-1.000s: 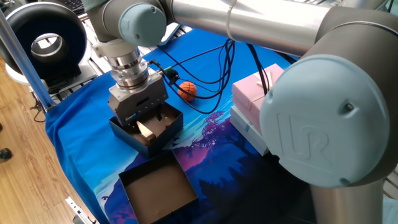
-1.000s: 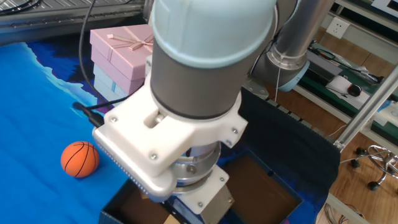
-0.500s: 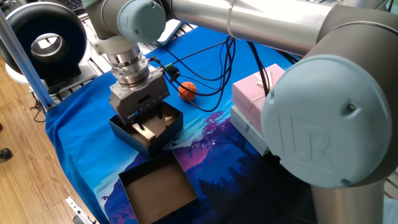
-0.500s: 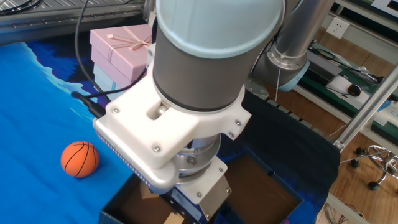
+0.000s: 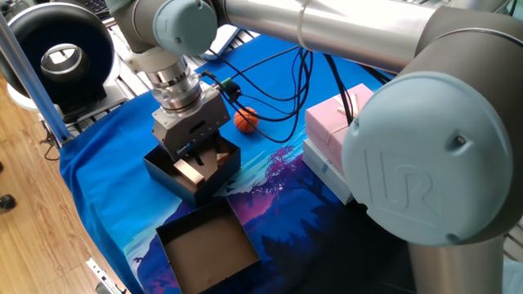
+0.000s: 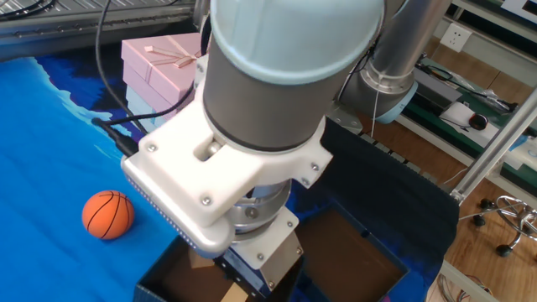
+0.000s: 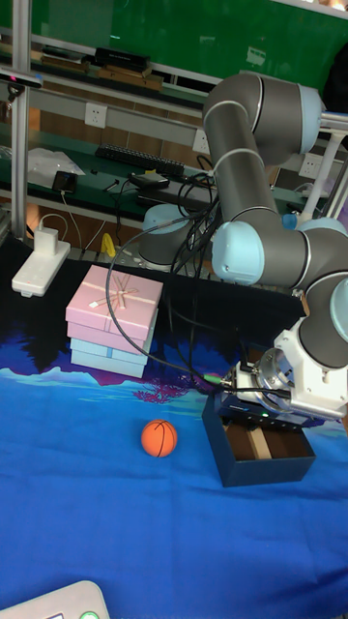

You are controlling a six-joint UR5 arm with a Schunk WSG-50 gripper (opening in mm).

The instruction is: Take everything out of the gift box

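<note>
The gift box [image 5: 193, 169] sits on the blue-clothed surface [image 5: 106, 196] and serves as the landmark here. The ball [image 5: 246, 119] already lies outside it, on the cloth a little beyond the box's far side, so one of the three items is out. Still inside the box are the cube [image 5: 193, 171], near its right-hand corner, and the bar [image 7: 257, 443], flat on the brown floor.

The gripper [image 5: 196, 152] hangs slightly tilted over the box's opening, its fingers dipping just below the rim near the back wall. That downward pose suits a box with tall black walls: the only way to the contents is from above. Whether its fingers are spread or closed on something cannot be told, since the gripper body hides them.

A shallower tray [image 5: 208, 245] lies just in front of the box, and a pink box [image 7: 114, 308] stands well beyond the ball, both clear of the work. The likely step in hand is fetching the cube or bar.
</note>
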